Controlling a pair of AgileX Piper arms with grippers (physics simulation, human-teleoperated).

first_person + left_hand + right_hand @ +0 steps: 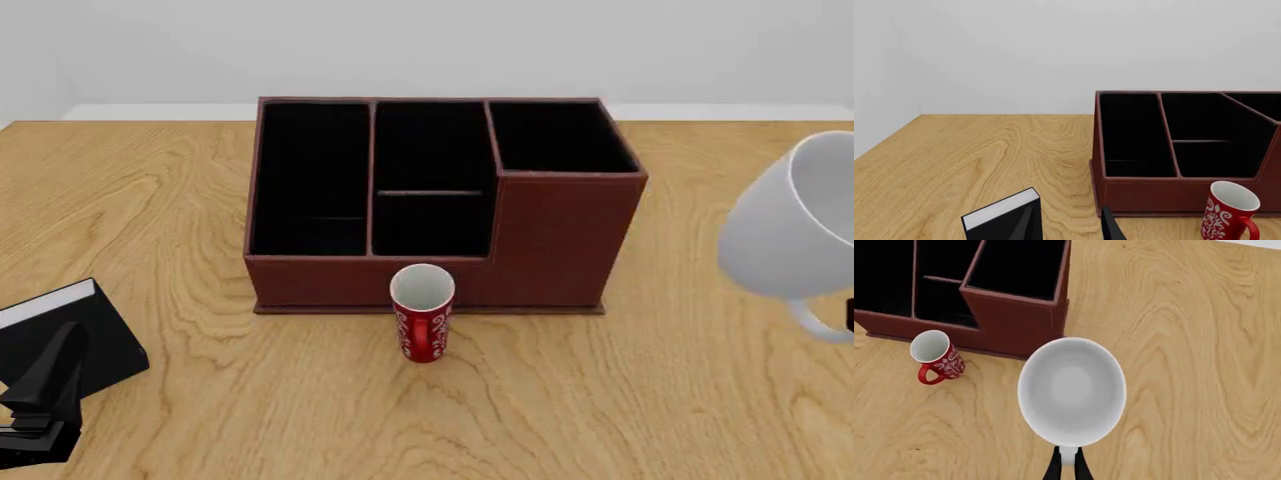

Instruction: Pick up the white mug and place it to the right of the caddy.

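A: Start from the left side. What do you see there?

B: The left hand (pixel 40 400) hangs low over the worktop (pixel 641 400), just beside a black book-like box (pixel 60 335) with a white edge. Its fingers stand apart and hold nothing. This arm has no part in the work now, I think.

A: And in the middle?

B: The caddy (pixel 561 240) stands at the centre, a dark reddish-brown box with black compartments, the right section taller. A red mug (pixel 423 325) stands upright just in front of it, very near its front wall. I cannot tell if they touch.

A: Where is the white mug?

B: The white mug (pixel 794 225) is in the air at the right edge of the front view, tilted, with its opening turned to the camera. In the right wrist view the fingers of the right hand (pixel 1067 466) are clamped together on the handle of the mug.

A: So how far is the task?

B: The picking up is done, as I judge it. The mug is already over the free wood to the right of the caddy. What is left is to turn it upright, lower it on the worktop there, and let the handle go.
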